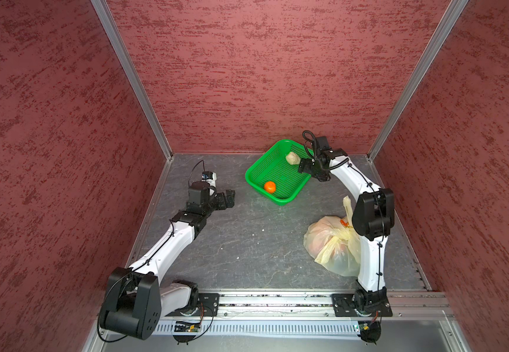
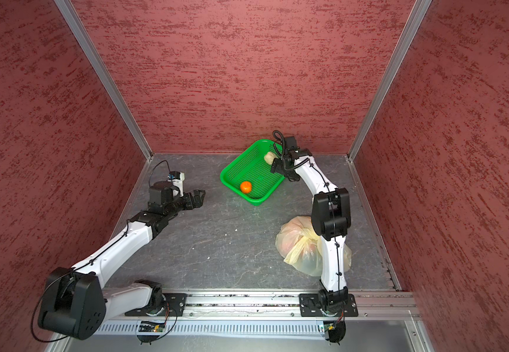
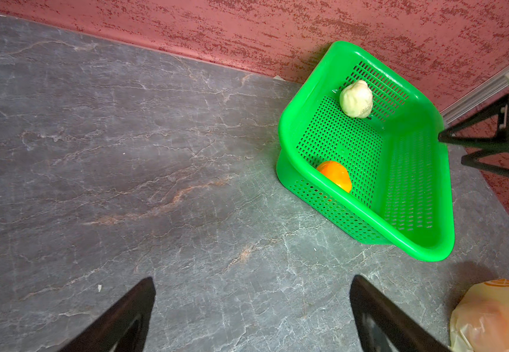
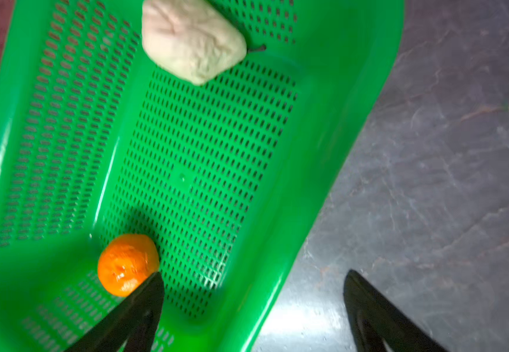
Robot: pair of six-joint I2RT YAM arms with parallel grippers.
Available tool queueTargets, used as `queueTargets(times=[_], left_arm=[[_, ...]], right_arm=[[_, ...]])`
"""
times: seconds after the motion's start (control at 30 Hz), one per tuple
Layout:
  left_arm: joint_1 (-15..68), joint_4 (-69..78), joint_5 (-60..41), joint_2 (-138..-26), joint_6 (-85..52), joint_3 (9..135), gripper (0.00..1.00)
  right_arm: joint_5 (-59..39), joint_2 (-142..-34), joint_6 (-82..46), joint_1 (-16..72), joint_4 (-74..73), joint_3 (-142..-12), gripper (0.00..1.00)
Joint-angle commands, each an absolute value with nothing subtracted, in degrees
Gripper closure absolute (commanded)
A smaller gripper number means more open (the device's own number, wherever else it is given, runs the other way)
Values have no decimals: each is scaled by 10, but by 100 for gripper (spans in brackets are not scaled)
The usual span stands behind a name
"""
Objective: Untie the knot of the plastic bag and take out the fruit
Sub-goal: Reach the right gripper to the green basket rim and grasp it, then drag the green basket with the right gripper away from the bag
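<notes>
Basket (image 1: 283, 201): a green mesh basket is seen in both top views, set on the grey table (image 1: 247, 243) near the back wall.
Orange (image 1: 270, 186): laid inside the basket, at its corner nearest the robot's base.
Cream lumpy piece (image 1: 292, 158): laid inside the basket, at the far end from the orange.
Plastic bag (image 1: 329, 240): placed on the table nearer the robot's base than the basket and apart from it. It is partly covered by the right arm, and reddish shapes are seen through the plastic.
Knot: cannot be made out; one handle loop (image 1: 347, 204) is seen standing up from the bag.
Right gripper (image 4: 253, 274): spread wide and nothing is pinched. One finger is held over the basket's floor near the cream piece, the other outside the rim.
Left gripper (image 3: 251, 279): spread wide and nothing is held. It is kept over bare table, well apart from the basket, on the side away from the bag.
</notes>
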State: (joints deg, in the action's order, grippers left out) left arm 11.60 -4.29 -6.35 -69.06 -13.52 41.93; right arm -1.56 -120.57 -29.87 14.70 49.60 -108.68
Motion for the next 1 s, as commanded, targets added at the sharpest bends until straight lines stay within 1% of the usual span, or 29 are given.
queueTargets(times=[0.0,0.13,0.23,0.3,0.37,0.57,0.77,0.9,0.97], left_arm=[[120,-44,-66,-699,-142,420,0],[120,-45,-68,-707,-144,425,0],[121,-49,-66,-708,-145,429,0],[121,-53,-63,-705,-144,430,0],[121,-56,-59,-701,-142,429,0],[120,-58,-52,-694,-142,423,0],[120,-57,-55,-703,-148,429,0],[120,-57,-54,-703,-147,433,0],[120,-60,-53,-703,-147,433,0]], right_arm=[[7,-1189,-352,159,493,-1053,18],[5,-1204,-359,170,460,-1052,24],[12,-1235,-350,174,481,-1092,29],[18,-1250,-339,175,502,-1115,35],[26,-1254,-330,173,517,-1120,44],[32,-1253,-302,173,523,-1101,57],[48,-1259,-291,170,526,-1105,74],[59,-1258,-275,159,534,-1110,80],[64,-1257,-267,152,538,-1111,81]])
